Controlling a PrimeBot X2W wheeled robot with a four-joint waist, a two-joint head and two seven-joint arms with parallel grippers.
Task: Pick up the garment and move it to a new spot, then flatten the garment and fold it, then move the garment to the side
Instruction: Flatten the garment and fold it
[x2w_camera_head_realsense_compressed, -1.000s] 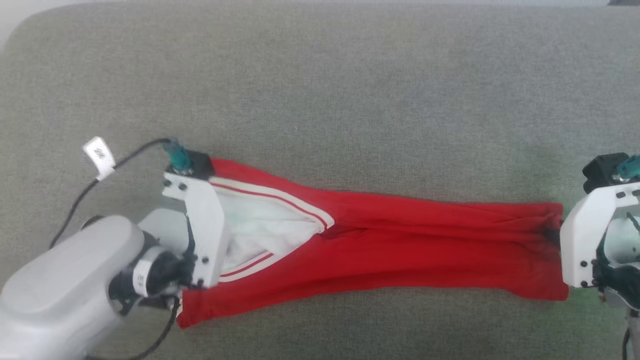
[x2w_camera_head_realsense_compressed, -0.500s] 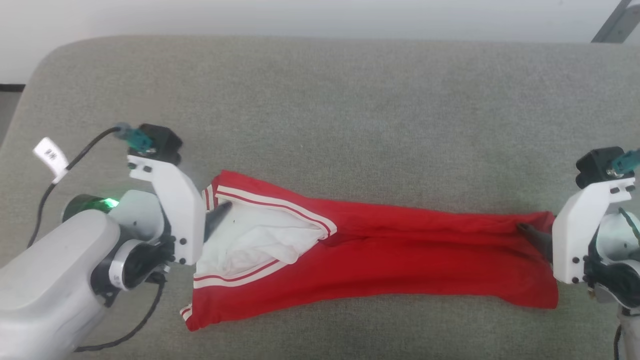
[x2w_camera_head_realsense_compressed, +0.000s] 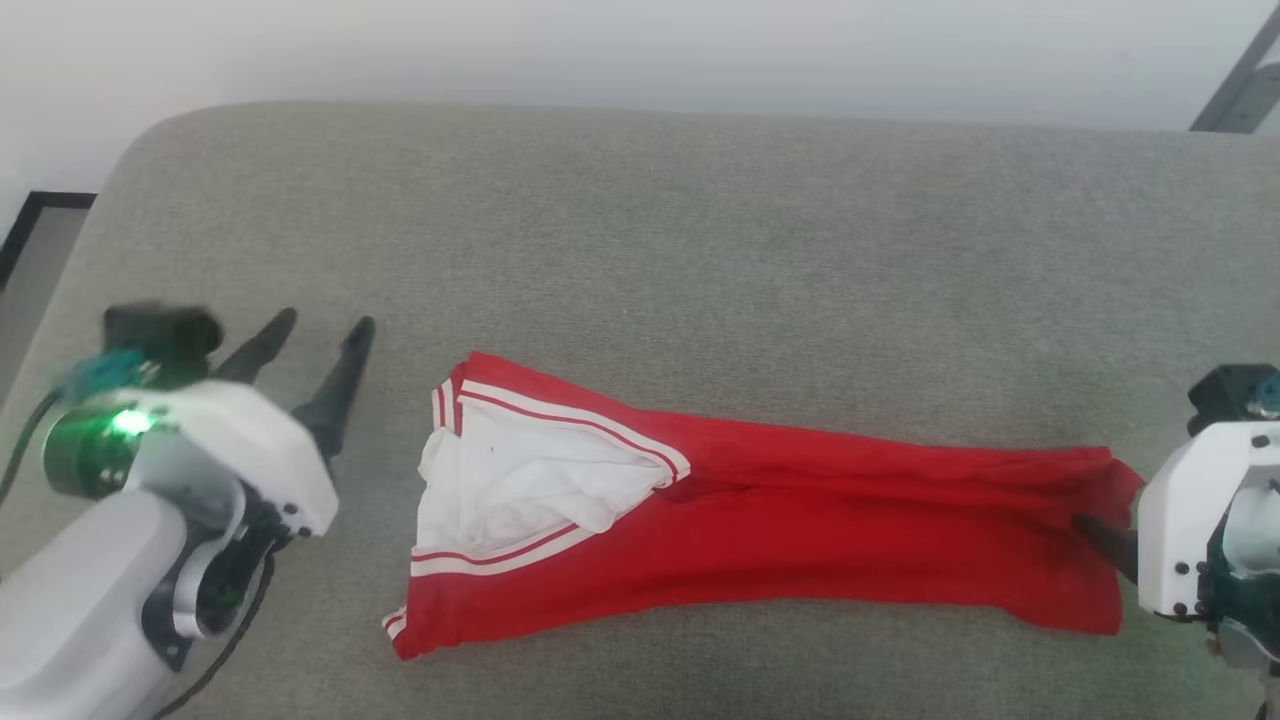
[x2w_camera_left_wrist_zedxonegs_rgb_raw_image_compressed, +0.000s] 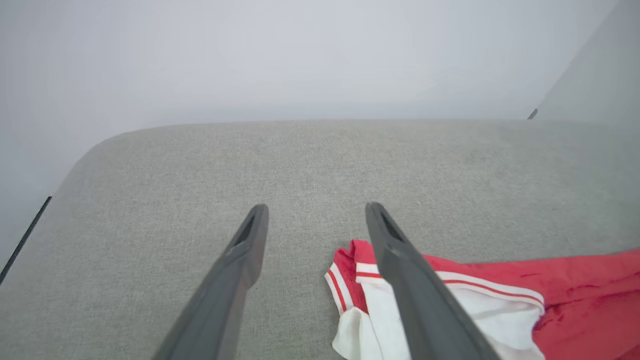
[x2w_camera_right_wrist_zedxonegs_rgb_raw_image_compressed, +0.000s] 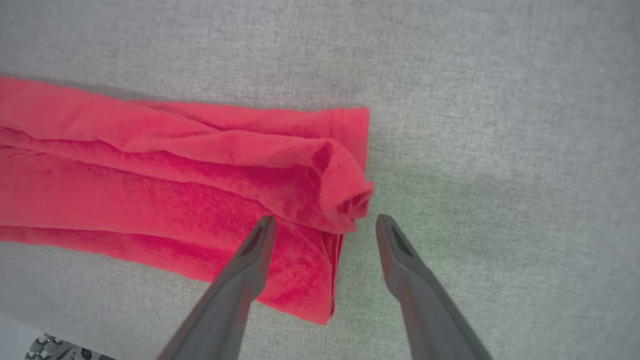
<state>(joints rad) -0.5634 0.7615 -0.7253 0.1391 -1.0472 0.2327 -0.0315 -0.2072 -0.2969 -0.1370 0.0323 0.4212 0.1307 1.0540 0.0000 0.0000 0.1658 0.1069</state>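
The garment (x2w_camera_head_realsense_compressed: 760, 530) lies on the grey cushion (x2w_camera_head_realsense_compressed: 700, 250) as a long narrow band, doubled lengthwise by the look of its layered edges; the move to a new spot and a first fold seem done, though the band is creased rather than smooth; a fold across its length and the shift to the side appear to be left. The left gripper (x2w_camera_head_realsense_compressed: 325, 320) has its jaws wide apart and nothing between them; the garment's end with the white sleeve and striped trim lies just beside these jaws on their inner side, and in the left wrist view the inner finger crosses in front of that trim while the gap between the fingers shows cushion and, on its right side, some of the trim and white cloth. The right gripper (x2w_camera_right_wrist_zedxonegs_rgb_raw_image_compressed: 325, 220) also stands with jaws apart and grips nothing; the garment's plain red end lies right at them, its bunched corner just ahead of the gap between the tips; one finger hangs over the cloth, the other over bare cushion; whether either tip touches the cloth I cannot tell.
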